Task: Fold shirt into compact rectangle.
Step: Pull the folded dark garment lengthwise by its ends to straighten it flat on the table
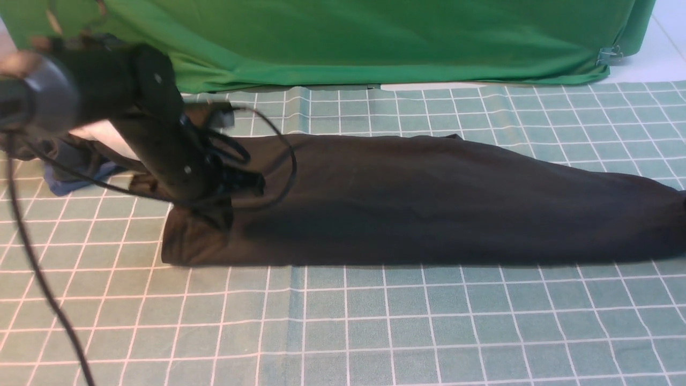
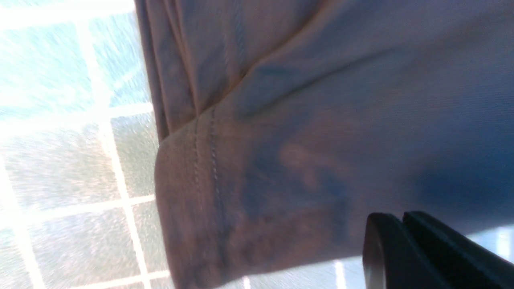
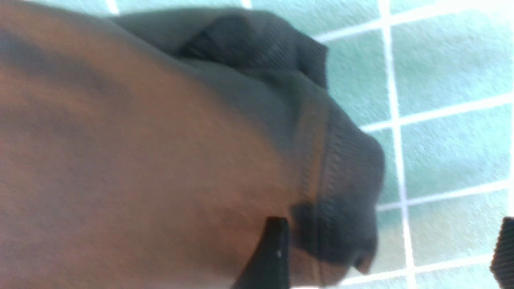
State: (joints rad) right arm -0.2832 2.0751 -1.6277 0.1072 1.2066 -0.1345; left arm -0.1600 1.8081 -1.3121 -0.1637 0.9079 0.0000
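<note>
Up close, my left gripper (image 2: 401, 220) looked pinched shut by the hem of the shirt (image 1: 407, 198); my right gripper (image 3: 391, 224) gaped over its ribbed end. Only the front view showed it lying long on the mat (image 1: 375, 321).

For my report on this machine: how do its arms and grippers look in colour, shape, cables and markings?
The left arm is matt black: round tube-like links, a rounded dark grey joint cap, small pale screw dots. Thin black cables loop along it. The left gripper and the right gripper have flat black fingers. The right arm is out of view.
</note>
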